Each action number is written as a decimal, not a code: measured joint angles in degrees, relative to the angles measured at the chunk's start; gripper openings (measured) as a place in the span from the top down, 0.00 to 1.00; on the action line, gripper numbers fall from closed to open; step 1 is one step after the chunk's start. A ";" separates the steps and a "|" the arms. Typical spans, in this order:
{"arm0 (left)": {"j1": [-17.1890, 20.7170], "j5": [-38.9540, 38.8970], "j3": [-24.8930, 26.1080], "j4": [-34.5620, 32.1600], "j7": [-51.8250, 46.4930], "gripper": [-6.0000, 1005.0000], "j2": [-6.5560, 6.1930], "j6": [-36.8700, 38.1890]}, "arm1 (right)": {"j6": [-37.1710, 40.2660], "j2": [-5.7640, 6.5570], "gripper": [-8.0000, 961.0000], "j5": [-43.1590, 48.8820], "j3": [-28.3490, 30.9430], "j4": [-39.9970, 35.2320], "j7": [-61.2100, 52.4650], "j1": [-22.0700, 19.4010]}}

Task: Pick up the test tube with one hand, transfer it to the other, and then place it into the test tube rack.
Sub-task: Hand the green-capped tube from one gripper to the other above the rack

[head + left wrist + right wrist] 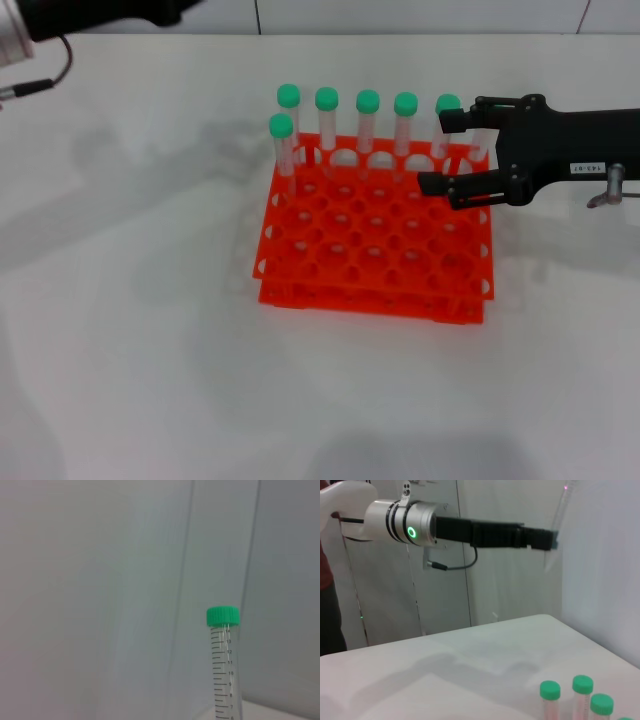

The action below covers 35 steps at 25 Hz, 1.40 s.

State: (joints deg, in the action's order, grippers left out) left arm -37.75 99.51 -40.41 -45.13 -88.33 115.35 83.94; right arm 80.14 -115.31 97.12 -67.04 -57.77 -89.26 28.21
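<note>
Left gripper (551, 539), a black two-fingered unit with no label on a silver cylindrical wrist with a lit green ring (411, 532), is held out level, high above the white table (445, 675), pinching the test tube (559, 515), a slender clear plastic tube, at its tip. Only the right wrist view shows this grip. There the tube is tilted and its upper end runs out of frame. The left wrist view shows the same tube (225, 670) with its round green cap (223, 615) uppermost and black graduation marks down its wall, in front of pale wall panels. The head view shows only the silver wrist and black body of the left arm (100, 14) at the far left corner. Neither the grip nor the held tube appears there.

At the middle of the table (150, 350) stands the bright orange plastic two-tier test tube rack (370, 290) with its grid of round holes. Seven identical green-capped tubes stand upright in it: six (367, 101) along the rear row and one (281, 125) in the second row at the left end.

Right gripper (437, 152), black with a small white printed label (583, 168), reaches in over the rack's right rear corner with its fingers spread. The rightmost rear tube (447, 103) stands between them; contact cannot be determined. The held tube is well apart from the rack and the right gripper.
</note>
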 joint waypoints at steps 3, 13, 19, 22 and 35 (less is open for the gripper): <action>-0.37 0.41 -2.64 0.16 0.54 0.79 0.42 -0.39 | 0.22 0.00 0.11 -0.50 0.06 -0.04 0.40 -0.15; -3.14 3.78 -12.02 3.40 0.47 0.78 1.08 -5.79 | 1.76 0.15 0.11 -1.34 2.00 -0.17 1.11 -0.62; -3.60 4.96 -12.18 3.86 0.85 0.78 1.80 -6.14 | 4.00 0.17 0.11 -1.55 4.30 -0.75 1.11 -1.03; -3.68 4.93 -12.48 3.94 0.94 0.78 1.86 -6.12 | 4.26 0.15 0.11 -2.51 4.83 -1.77 1.11 -1.71; -3.69 5.02 -13.72 4.66 0.79 0.77 1.89 -4.02 | 4.48 0.21 0.11 -4.40 6.05 -2.35 0.83 -2.08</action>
State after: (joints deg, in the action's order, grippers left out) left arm -41.45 104.53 -54.13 -40.47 -87.54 117.25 79.92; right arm 84.62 -115.10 92.72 -60.99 -60.12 -88.43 26.14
